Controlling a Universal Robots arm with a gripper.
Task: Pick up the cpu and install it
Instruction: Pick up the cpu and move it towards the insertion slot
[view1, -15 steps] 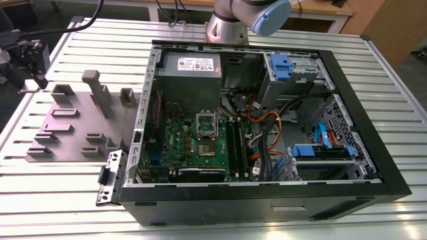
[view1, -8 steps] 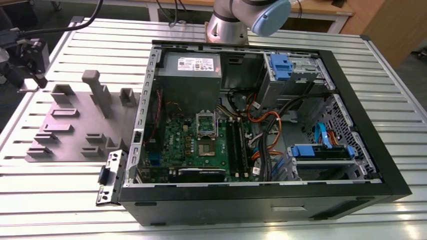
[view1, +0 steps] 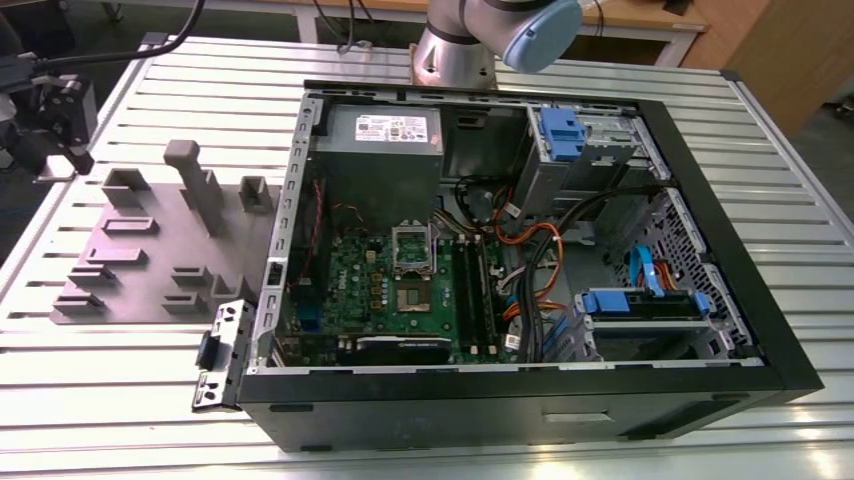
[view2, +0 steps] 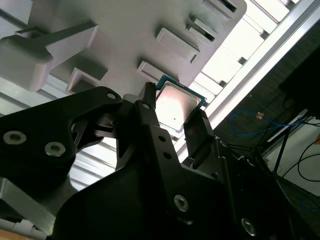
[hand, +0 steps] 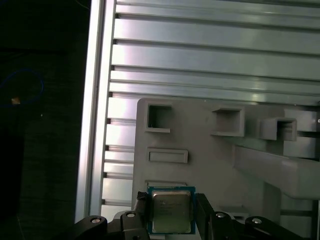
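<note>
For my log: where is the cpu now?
In both wrist views the cpu is clamped between the jaws of the gripper, with the grey fixture plate behind it.

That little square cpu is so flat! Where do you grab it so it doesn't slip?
Pinch the cpu by two opposite thin edges, coming straight down onto its flat face. It is thin and lies flat over the grey holder plate, so only the edges offer a hold. The gripper clasps it that way here.
</note>
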